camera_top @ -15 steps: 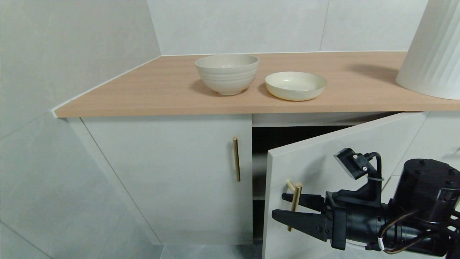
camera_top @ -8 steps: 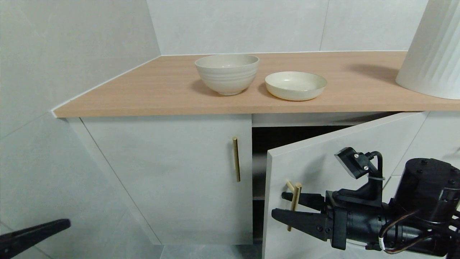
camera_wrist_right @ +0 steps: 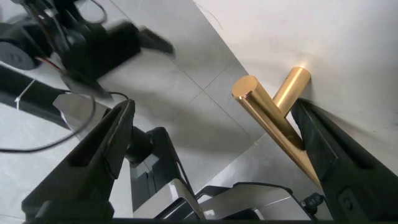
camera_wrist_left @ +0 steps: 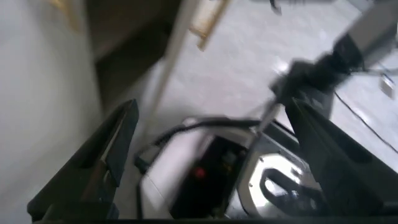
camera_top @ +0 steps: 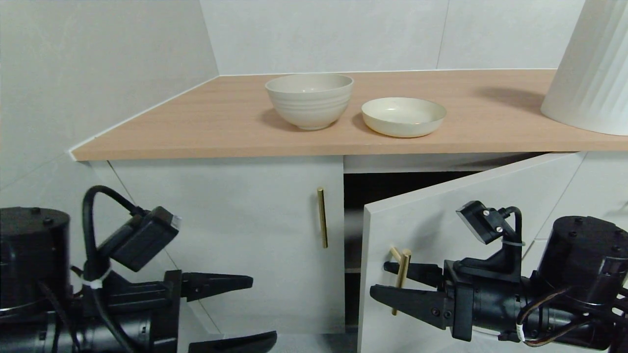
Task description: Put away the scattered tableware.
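The wooden countertop runs above the open cabinet door, which hangs ajar with a dark gap at its left edge. To my eye the job in hand is swinging this door wide enough for crockery to pass through. That calls for pinching firmly first, then pulling along the door's arc rather than straight back, so the bar does not slip out.

The right arm lies level across the lower face of the door, wrist pointing toward the door's free edge. The right gripper has its jaws spread, one on each side of the bar, not pinching it. The left arm sits low, well to the left of the door in front of the closed neighbouring panel. The left gripper gapes wide and carries nothing, pointing toward the door.

A tall white ribbed vessel stands on the counter above the door's hinge side. The deep bowl rests on the counter up and left of the door. The shallow dish sits just beside it, above the door's free edge. Smallest is the brass handle, near that free edge.
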{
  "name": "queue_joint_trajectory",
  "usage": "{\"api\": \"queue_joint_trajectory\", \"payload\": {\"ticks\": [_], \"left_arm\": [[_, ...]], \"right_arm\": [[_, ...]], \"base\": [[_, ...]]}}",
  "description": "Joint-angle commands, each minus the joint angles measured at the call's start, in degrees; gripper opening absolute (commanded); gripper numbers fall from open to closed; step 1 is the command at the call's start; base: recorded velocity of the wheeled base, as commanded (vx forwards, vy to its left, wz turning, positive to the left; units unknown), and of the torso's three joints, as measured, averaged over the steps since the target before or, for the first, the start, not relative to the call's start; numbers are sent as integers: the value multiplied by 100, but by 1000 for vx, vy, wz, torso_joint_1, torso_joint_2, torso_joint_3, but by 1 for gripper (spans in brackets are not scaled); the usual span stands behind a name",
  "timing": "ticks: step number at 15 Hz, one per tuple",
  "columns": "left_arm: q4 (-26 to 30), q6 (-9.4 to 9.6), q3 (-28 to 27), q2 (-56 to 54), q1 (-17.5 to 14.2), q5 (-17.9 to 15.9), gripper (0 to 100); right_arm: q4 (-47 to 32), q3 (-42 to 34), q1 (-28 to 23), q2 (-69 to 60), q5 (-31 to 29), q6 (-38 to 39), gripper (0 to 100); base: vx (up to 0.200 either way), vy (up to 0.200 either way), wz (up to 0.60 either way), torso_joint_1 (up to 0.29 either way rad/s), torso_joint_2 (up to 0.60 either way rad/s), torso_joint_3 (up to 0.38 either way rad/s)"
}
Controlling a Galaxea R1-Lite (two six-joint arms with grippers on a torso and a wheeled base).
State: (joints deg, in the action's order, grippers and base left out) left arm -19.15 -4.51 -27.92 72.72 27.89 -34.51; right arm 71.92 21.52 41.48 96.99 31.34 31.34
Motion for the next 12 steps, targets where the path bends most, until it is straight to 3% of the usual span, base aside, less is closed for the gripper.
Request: {"api": "queue_joint_trajectory", "payload": {"ticks": [1,2,6,9,12], "left_arm": [[-80,-15,76,489,217,-3,100],[-89,-15,67,498,217,-3,0],[-440,12,-144,1078,181,120,0],[-1671,-6,-38,1825,155,604,0],[-2708,-6,-214,2713,498,1017,0]], "right_arm": [[-12,-7,0,31,-5,3,100],[-21,-7,0,39,-5,3,100],[-12,-7,0,92,-5,-5,100],[-21,-16,9,110,-5,-5,100],[-21,-33,0,110,-5,-5,100]], "base": [[0,0,0,0,0,0],[0,0,0,0,0,0],[0,0,0,0,0,0],[0,0,0,0,0,0],[0,0,0,0,0,0]]}}
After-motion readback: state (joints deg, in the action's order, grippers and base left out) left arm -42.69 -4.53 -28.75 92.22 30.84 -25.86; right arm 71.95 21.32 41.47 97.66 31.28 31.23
